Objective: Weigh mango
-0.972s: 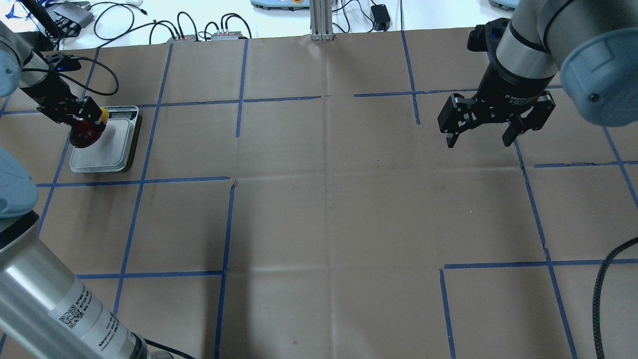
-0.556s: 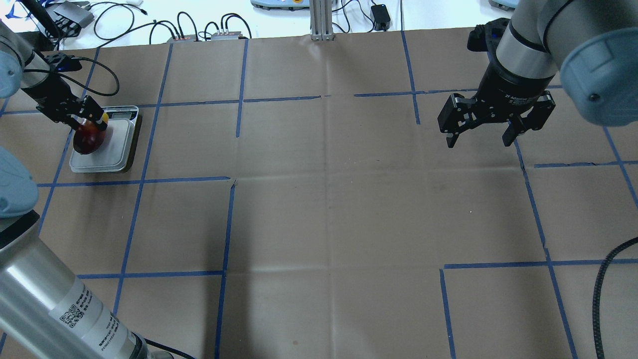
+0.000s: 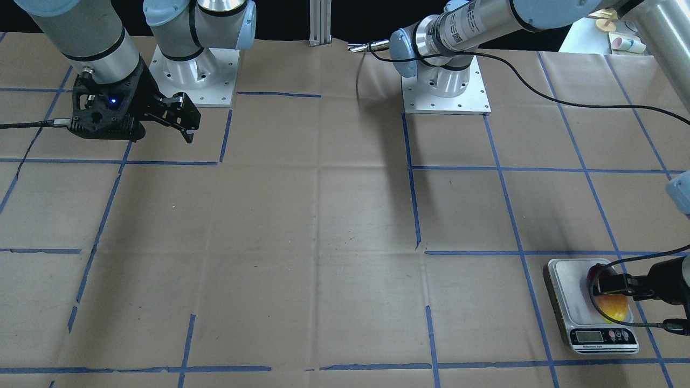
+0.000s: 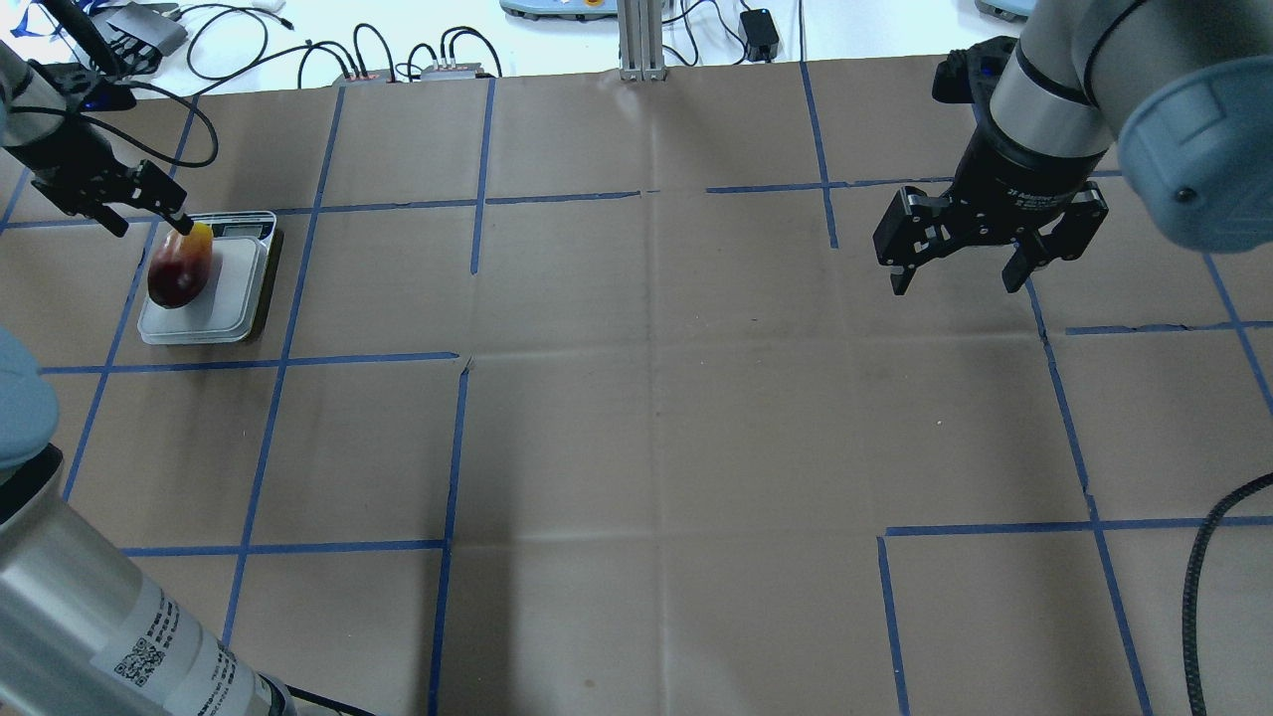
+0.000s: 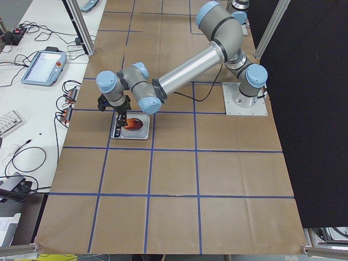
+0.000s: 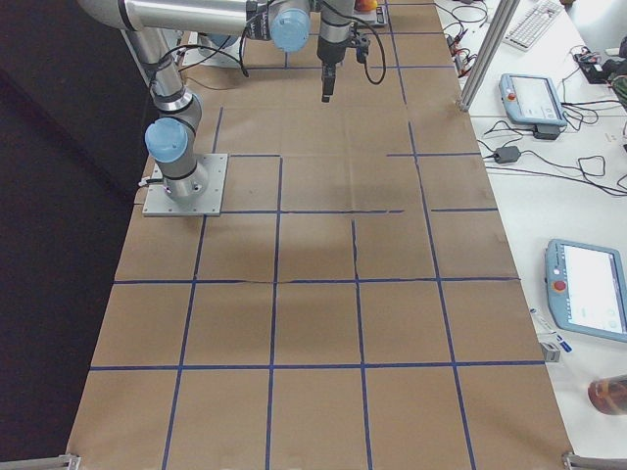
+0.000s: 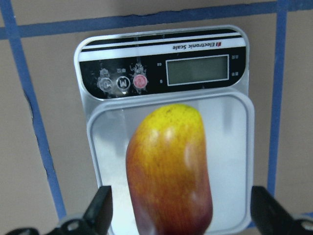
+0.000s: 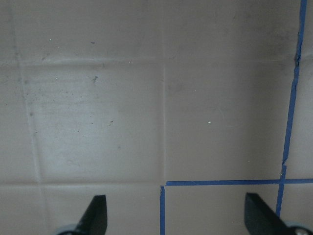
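Mango [image 4: 180,270] lying on digital kitchen scale [image 4: 242,298], far left of surface [image 4: 636,418]; left pincer [image 4: 149,221] apart above it; right pincer [image 4: 955,284] apart, far right.

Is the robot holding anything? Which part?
Nothing. The mango lies on the scale, untouched by the open left gripper; the right gripper is open and empty.

Small, glossy oval mango [image 7: 168,166], dark red at one end, fading to orange-yellow at the other. Lies on its side on the platform of the digital scale [image 7: 230,156], yellow end toward the scale's display, red end away from it.
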`<state>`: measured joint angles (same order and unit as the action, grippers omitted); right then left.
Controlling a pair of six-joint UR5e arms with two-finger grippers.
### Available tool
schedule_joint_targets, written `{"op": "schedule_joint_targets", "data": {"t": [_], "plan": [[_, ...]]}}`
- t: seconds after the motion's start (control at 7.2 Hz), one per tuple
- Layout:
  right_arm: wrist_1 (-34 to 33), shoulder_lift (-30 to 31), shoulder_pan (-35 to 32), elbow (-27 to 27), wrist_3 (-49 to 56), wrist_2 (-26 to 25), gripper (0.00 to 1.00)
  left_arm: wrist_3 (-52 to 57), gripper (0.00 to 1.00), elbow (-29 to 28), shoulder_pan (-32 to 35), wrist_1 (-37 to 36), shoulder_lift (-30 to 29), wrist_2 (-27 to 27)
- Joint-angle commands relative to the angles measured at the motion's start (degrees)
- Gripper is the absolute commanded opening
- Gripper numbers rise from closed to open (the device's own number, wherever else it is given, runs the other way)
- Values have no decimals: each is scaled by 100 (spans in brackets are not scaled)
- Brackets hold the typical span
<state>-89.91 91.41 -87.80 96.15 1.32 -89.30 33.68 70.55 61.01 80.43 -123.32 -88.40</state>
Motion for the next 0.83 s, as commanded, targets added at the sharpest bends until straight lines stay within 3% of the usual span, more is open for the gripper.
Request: {"op": "schedule_joint_targets", "data": {"t": [0.0, 0.28, 0.56, 0.69], "plan": [[0, 0, 0, 0, 0, 0, 100, -875, 100, 125, 514, 672, 1051, -2], [0, 0, 0, 0, 0, 0, 100, -1642, 100, 335, 1583, 938, 1773, 7], [0, 9, 0, 0, 0, 0, 100, -2816, 100, 1001, 2508, 1018, 2336, -2], [0, 0, 0, 0, 0, 0, 100, -3014, 100, 1318, 2651, 992, 2608, -10]]}}
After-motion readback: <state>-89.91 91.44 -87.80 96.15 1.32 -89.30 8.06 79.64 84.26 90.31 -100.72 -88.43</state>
